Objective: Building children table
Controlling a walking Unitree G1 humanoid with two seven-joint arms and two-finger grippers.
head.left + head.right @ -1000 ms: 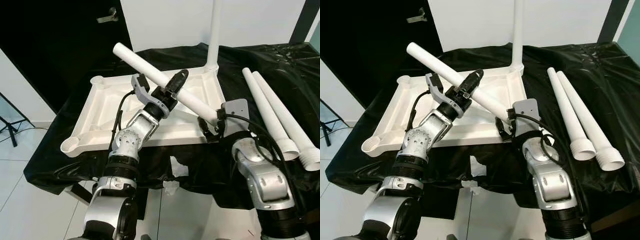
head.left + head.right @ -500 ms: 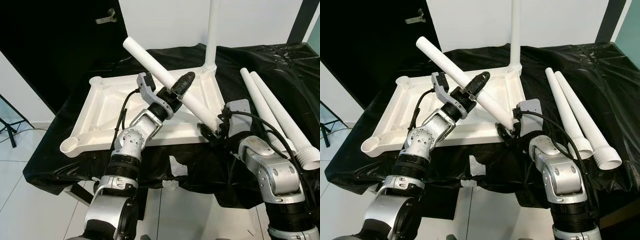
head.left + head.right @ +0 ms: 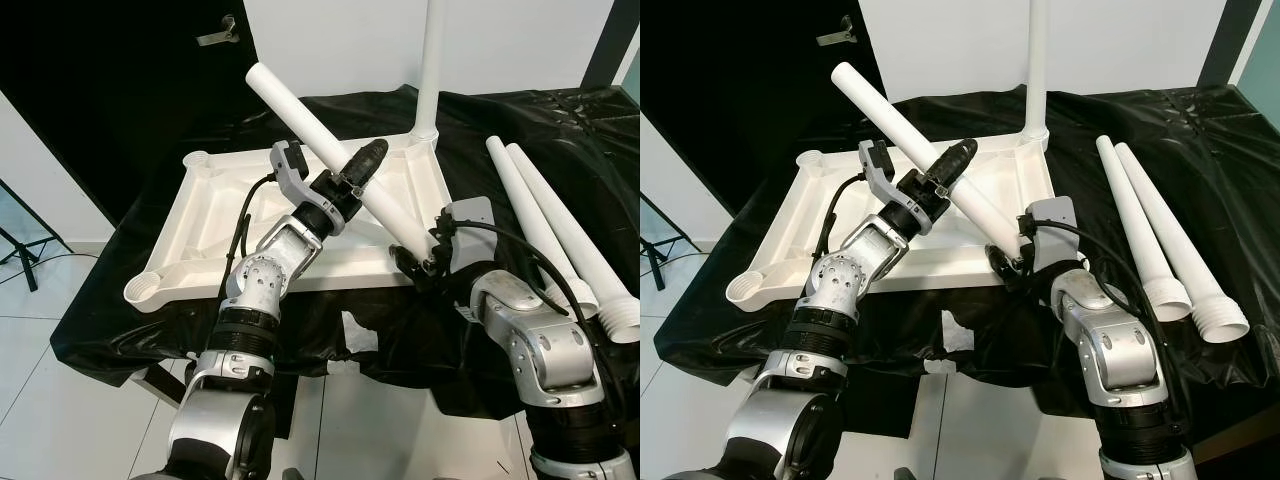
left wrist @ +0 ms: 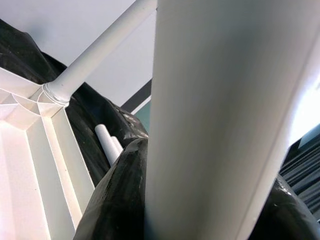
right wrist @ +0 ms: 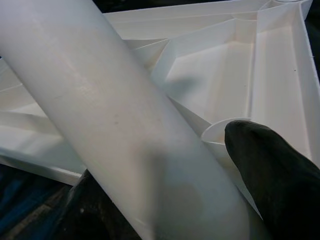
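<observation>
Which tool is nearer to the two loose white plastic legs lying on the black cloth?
Right. The right tool grips the tilted white leg's lower end, nearer the two loose legs. The left tool holds it midway, farther off.

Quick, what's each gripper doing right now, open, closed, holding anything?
Left gripper: closed on the white table leg, around its middle.
Right gripper: closed on the same leg's lower end, by the tabletop's near corner.

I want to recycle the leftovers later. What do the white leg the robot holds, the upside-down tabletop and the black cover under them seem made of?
Held leg: apparently moulded plastic, smooth matte white tube with soft sheen.
Tabletop: likely the same plastic; its underside shows thin moulded ribs and round corner sockets.
Black cover: probably thin plastic sheeting, glossy, with wrinkles.
</observation>
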